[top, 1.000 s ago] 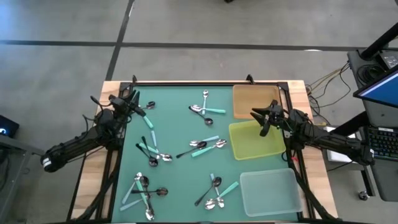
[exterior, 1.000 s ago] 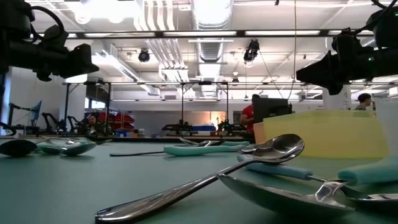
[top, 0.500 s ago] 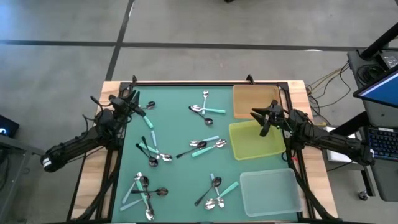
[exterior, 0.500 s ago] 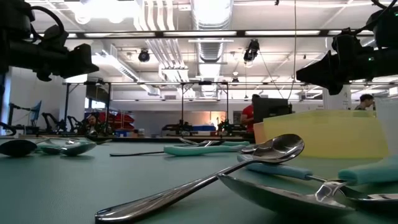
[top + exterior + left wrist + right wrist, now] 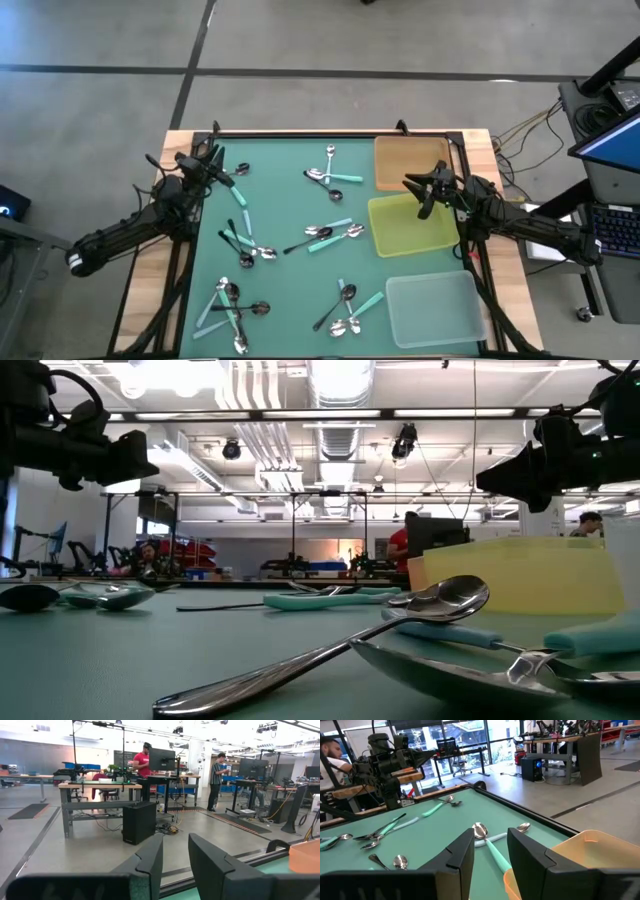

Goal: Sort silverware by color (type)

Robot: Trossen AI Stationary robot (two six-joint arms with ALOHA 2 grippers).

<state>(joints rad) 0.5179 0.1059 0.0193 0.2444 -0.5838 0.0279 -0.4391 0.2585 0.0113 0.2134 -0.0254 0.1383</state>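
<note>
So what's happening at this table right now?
Nothing is being handled yet. Spoons lie scattered in small piles across the green mat, and the three trays, orange, yellow and clear, all look empty. The left hand hovers over the mat's far left corner, the right hand by the yellow tray; both are partly open and hold nothing.

Spoons (image 5: 322,239) left of trays (image 5: 412,224)

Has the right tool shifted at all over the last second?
No. In the high view the right tool hangs over the same far edge of the yellow tray, just below the orange tray, exactly as in the earlier pictures.
</note>
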